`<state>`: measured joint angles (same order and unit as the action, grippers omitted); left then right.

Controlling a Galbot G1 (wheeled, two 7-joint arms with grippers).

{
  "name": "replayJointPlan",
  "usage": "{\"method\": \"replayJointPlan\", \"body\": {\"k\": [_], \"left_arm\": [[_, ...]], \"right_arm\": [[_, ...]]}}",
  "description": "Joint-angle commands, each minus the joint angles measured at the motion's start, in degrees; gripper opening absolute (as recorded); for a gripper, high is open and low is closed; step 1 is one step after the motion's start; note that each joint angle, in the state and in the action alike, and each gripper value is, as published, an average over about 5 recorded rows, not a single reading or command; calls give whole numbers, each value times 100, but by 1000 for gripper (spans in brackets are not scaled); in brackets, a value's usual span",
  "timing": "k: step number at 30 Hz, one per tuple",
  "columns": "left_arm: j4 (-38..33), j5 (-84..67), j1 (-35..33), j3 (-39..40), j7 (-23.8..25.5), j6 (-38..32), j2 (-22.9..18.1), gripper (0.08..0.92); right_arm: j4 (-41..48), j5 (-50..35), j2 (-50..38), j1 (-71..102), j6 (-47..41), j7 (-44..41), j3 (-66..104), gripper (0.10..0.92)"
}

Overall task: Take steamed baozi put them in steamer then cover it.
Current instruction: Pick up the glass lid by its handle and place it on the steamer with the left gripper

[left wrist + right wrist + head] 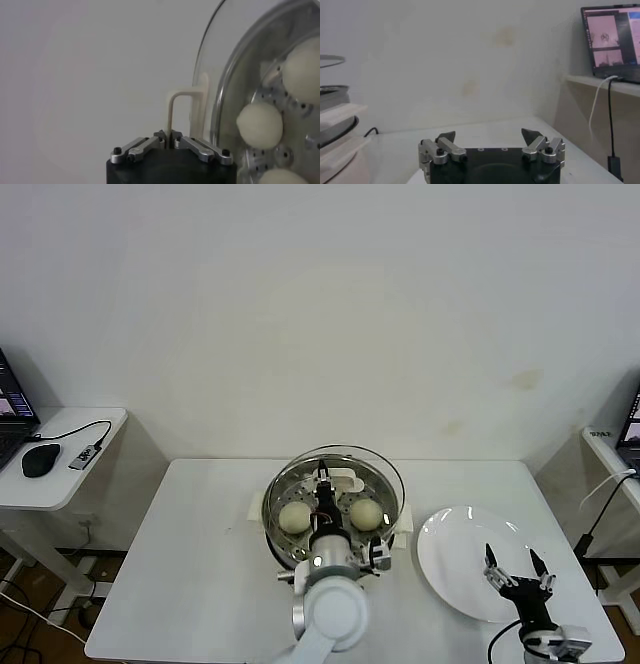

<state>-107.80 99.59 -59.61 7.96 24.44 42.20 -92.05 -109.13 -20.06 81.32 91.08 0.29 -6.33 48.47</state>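
Note:
The steamer stands at the middle of the table, and two baozi show on its perforated tray. Held a little above it is the clear glass cover. My left gripper is shut on the cover's cream handle. In the left wrist view the gripper pinches the handle, with three baozi seen through the glass. My right gripper is open and empty over the white plate.
A side table to the left carries a mouse and a laptop. A shelf with a laptop and a hanging cable stands to the right. The steamer's side shows beside my right gripper.

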Motion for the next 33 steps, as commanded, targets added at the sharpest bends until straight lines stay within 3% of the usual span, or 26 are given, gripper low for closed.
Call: {"method": "replayJointPlan", "body": {"k": [1,33], "left_arm": [[32,146,-230,109,-11,245,-41,136],[412,333,-213,-29,-231,234,-40,136]], "right_arm": [[22,11,1,-41,17,-5,-34,823],[12,74,59,-40,52,-16,-111,823]]}}
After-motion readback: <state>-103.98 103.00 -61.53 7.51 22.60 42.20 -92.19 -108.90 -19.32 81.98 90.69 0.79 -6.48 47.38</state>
